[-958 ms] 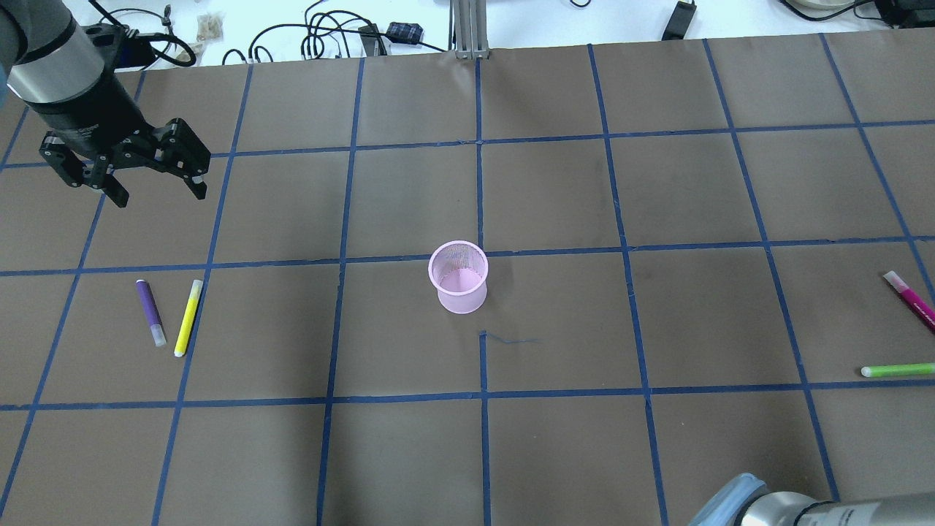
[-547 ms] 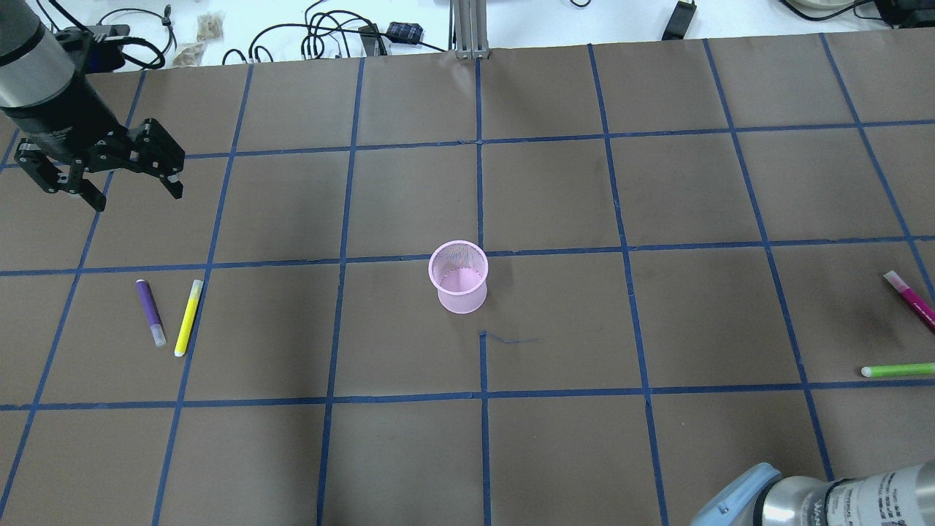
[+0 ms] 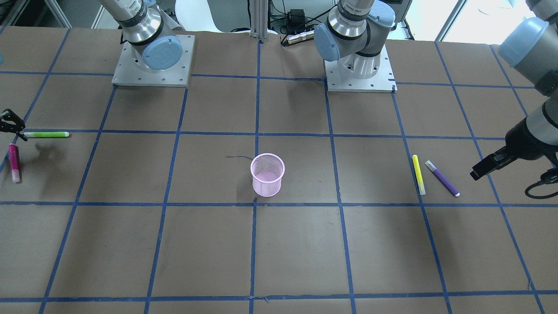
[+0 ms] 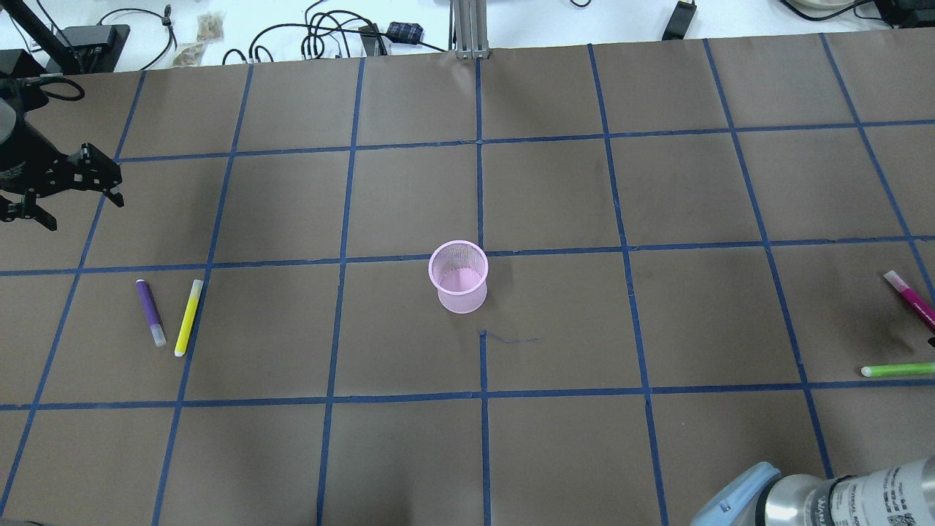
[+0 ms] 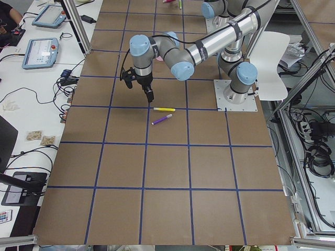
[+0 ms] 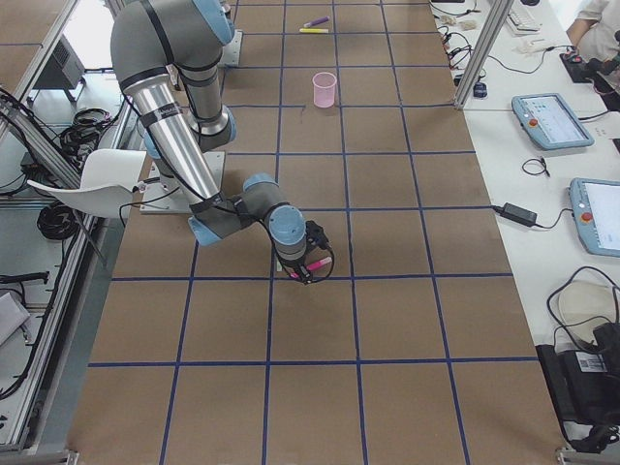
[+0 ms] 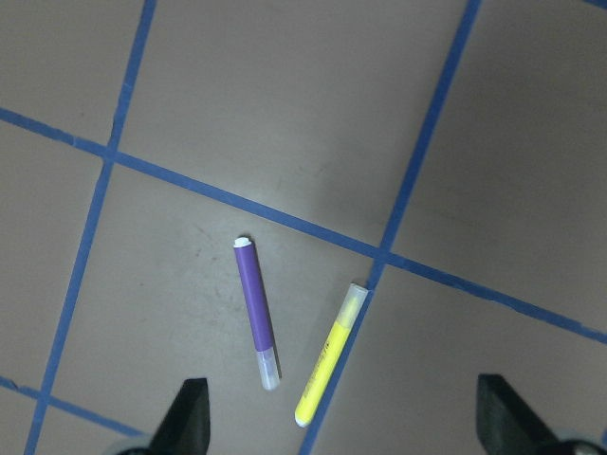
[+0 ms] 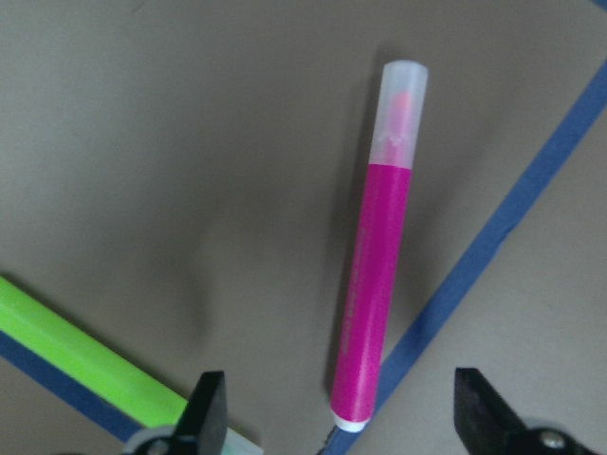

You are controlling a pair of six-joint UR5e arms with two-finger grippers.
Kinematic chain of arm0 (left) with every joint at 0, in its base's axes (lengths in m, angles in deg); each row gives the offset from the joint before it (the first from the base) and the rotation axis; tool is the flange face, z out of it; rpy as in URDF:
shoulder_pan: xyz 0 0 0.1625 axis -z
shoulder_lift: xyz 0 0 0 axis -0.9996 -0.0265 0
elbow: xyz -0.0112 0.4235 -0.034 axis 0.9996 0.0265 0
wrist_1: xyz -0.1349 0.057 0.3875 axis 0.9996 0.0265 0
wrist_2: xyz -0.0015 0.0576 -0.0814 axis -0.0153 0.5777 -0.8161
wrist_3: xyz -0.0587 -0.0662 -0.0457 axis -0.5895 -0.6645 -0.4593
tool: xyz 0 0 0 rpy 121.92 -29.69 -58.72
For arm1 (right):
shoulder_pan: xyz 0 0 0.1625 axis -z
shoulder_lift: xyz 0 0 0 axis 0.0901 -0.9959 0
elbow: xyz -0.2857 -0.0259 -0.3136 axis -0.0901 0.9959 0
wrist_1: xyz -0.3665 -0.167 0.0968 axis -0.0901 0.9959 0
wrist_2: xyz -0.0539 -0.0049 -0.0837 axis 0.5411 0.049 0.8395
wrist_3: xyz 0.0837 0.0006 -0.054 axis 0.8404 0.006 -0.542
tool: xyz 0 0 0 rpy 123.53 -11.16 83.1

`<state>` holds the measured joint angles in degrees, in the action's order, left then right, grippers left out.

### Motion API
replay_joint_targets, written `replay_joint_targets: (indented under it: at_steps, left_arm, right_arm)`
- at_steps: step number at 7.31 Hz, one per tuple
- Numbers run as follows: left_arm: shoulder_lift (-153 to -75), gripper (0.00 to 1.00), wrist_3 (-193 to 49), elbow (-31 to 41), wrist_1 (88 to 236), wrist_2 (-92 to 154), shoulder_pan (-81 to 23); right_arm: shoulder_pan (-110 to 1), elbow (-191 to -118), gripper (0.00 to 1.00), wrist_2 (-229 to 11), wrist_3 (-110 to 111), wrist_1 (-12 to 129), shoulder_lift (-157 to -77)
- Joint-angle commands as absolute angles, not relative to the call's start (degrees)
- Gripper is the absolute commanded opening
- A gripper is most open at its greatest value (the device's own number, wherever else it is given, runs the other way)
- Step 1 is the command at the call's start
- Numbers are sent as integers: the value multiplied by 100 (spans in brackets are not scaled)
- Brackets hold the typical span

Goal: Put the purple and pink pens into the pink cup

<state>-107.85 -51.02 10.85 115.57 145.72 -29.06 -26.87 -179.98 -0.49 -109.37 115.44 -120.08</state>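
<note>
pink pen (image 8: 375,284) under right end effector (image 8: 346,412) | left end effector (image 4: 82,210) lowered | both open, empty

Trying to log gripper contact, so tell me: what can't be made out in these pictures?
Magenta marker pen: lower end cut off by the overhead view's right edge.
Green marker pen: likewise cut off there.
Right gripper: only the jaws' tips show in its wrist view; overhead and front-facing edges cut it off.
Pink mesh cup: too small in the right-side view.
</note>
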Motion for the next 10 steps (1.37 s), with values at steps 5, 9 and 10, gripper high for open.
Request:
replay_joint_targets:
  at_steps: [5, 9, 10]
  left_arm:
    - [-11954, 100, -5614, 1854, 9959, 14449, -3628]
    - [-12051, 94, -5917, 1863, 9986, 14448, -3276]
    - [-12138, 92, -5838, 1854, 9986, 14517, -3276]
  right_arm:
    - [-2709, -17997, 39, -13, -10924, 11875, -11839]
    - [-2717, -17979, 0, 31, -10818, 11849, -11839]
    - [-2761, -17927, 0, 31, -10740, 11849, -11944]
